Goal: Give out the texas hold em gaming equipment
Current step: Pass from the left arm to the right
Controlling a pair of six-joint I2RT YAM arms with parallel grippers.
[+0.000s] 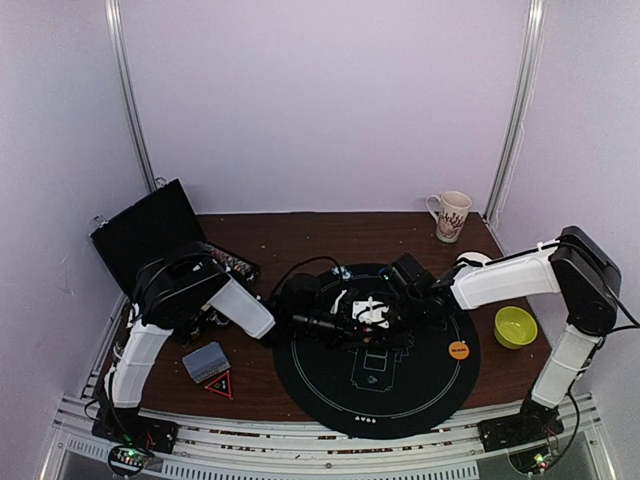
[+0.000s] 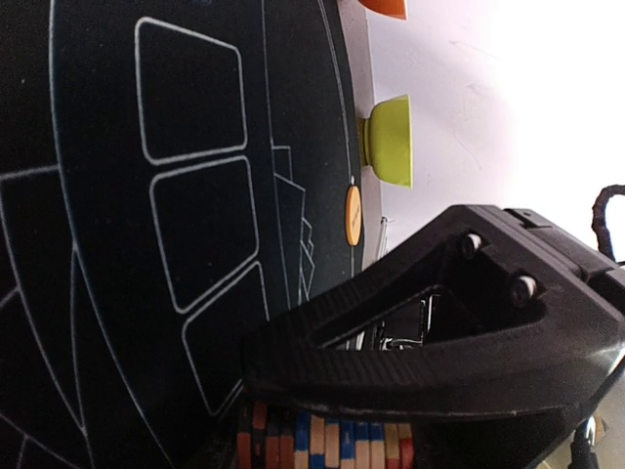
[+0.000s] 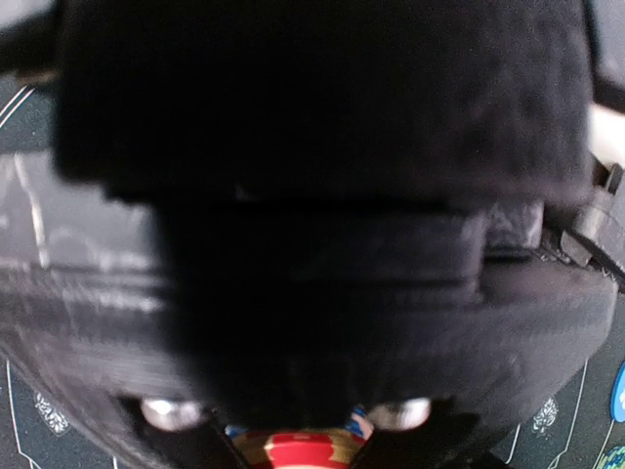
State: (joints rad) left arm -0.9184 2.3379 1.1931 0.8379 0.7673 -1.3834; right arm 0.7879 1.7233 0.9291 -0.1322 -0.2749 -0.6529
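Both grippers meet over the middle of the round black mat (image 1: 420, 385). My left gripper (image 1: 345, 322) is shut on a row of stripe-edged poker chips (image 2: 322, 440), held end to end. My right gripper (image 1: 385, 308) reaches in from the right; one of its black fingers (image 2: 439, 376) lies along the top of that row. In the right wrist view a red-and-cream chip (image 3: 303, 454) sits tight between its two dark fingertips, and the rest is blocked by the left gripper's body. An orange button (image 1: 459, 350) lies at the mat's right edge. A grey-blue card deck (image 1: 205, 362) lies on the table at left.
An open black case (image 1: 150, 235) stands at the back left. A red triangle marker (image 1: 220, 385) lies by the deck. A green bowl (image 1: 515, 327) sits right of the mat, a patterned mug (image 1: 452, 215) at the back right. An orange bowl's edge (image 2: 386, 6) shows beyond the green one.
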